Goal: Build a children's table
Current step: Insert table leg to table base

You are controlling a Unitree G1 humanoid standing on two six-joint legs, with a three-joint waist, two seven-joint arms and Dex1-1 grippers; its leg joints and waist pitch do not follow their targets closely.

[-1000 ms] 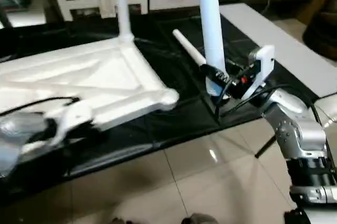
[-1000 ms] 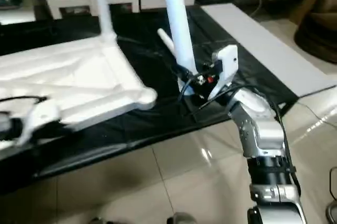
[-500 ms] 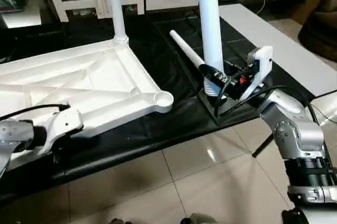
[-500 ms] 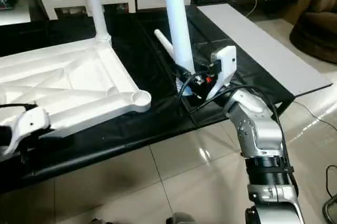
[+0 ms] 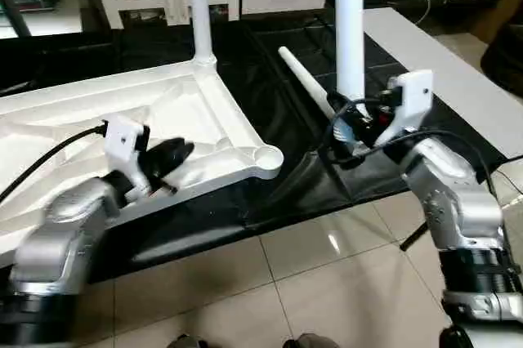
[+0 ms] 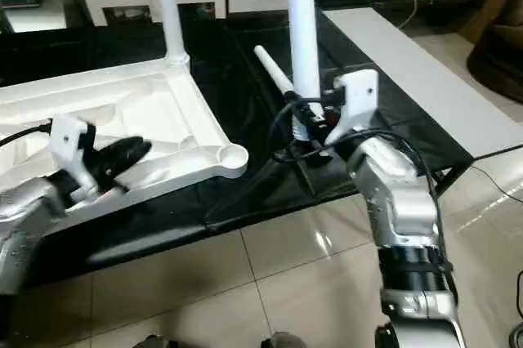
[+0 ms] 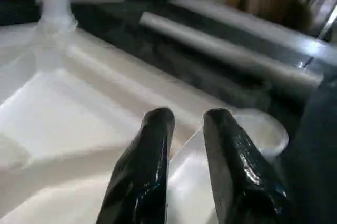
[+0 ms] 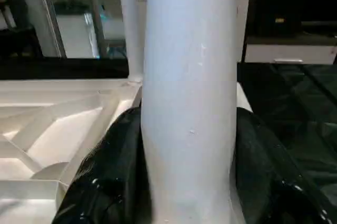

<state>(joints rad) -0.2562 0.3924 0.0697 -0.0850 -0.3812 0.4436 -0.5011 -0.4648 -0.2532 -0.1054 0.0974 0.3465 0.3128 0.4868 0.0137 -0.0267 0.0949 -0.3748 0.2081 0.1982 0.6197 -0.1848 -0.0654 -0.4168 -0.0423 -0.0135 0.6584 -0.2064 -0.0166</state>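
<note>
**Leg held upright beside the upturned top**

The table top [image 5: 122,119] lay underside up on the black mat [image 5: 270,95], one leg [image 5: 198,5] standing in its far corner socket. The right gripper [image 5: 350,123] was clamped on an upright leg [image 5: 349,29] beside the top's near corner socket [image 5: 268,156]. The left gripper [image 7: 181,124], fingers slightly apart and holding nothing, hovered over the ribbed underside near that socket. Another leg [image 5: 306,87] lay on the mat.

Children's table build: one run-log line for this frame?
right gripper: shut on upright white tapered tube leg | left gripper: open, over white plastic square top's ribbed underside | corner socket: empty | spare leg: lying on black mat

Left gripper [image 5: 181,152] now over table top [image 5: 49,119].
</note>
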